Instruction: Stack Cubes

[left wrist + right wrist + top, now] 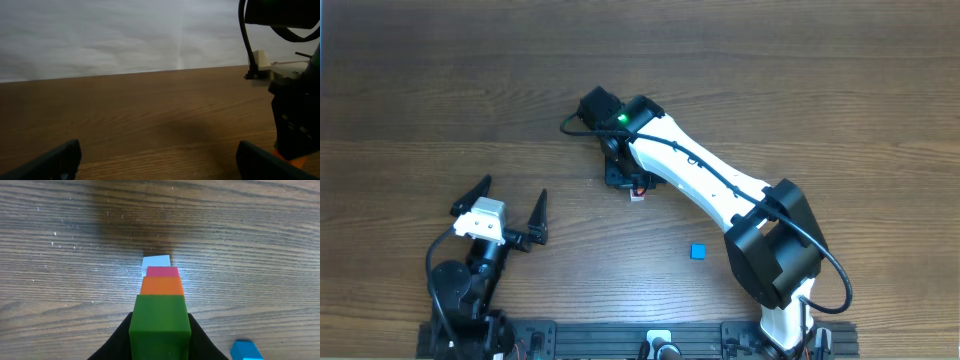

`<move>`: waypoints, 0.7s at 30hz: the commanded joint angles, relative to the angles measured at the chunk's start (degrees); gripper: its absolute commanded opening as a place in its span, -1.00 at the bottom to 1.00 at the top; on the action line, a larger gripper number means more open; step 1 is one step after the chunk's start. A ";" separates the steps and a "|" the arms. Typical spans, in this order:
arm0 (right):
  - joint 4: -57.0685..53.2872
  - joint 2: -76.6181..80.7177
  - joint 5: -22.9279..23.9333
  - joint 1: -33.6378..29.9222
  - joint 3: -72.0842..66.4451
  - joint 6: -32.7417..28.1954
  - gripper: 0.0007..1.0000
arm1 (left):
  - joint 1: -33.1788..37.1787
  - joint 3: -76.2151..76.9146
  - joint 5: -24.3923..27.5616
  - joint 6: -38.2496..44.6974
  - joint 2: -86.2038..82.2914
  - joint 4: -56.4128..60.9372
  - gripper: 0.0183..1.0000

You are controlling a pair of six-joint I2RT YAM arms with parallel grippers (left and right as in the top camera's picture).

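A stack of cubes stands at mid-table: white (156, 261) at the bottom, then pink (162, 271), orange (161, 285) and green (160, 322) on top. My right gripper (160, 347) is shut on the green cube, one dark finger on each side of it. From above, the right gripper (623, 170) covers most of the stack (637, 193). A blue cube (697, 251) lies alone on the table nearer the right arm's base, and its corner (246, 351) is in the right wrist view. My left gripper (513, 192) is open and empty at the lower left.
The wooden table (440, 90) is bare around the stack. In the left wrist view the right arm's dark gripper (295, 115) stands off to one side with an orange patch (296, 160) under it, and a white wall rises behind the table edge.
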 commanded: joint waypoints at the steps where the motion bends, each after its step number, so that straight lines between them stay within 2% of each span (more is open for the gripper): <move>1: -0.04 1.11 1.01 -0.17 1.16 0.57 -0.36 | 0.09 -0.33 0.39 1.05 -0.46 0.11 1.00; 5: -0.02 1.11 1.01 -0.20 1.16 0.57 -0.09 | 0.09 -0.33 0.39 1.05 -0.46 0.11 1.00; 7: -0.04 1.11 1.03 -0.20 1.16 0.57 0.12 | 0.09 -0.33 0.39 1.05 -0.46 0.11 1.00; 8: -0.04 1.11 1.20 -0.20 1.16 0.57 0.50 | 0.09 -0.33 0.39 1.05 -0.46 0.11 1.00; 10: -0.07 1.11 1.20 -0.20 1.16 0.57 0.95 | 0.09 -0.33 0.39 1.05 -0.46 0.11 1.00; 15: -0.63 0.92 1.38 -0.17 1.92 -0.55 0.98 | 0.09 -0.33 0.39 1.05 -0.46 0.11 1.00; 21: -8.87 -2.49 1.44 0.94 8.72 -3.74 0.99 | 0.09 -0.33 0.39 1.05 -0.46 0.11 1.00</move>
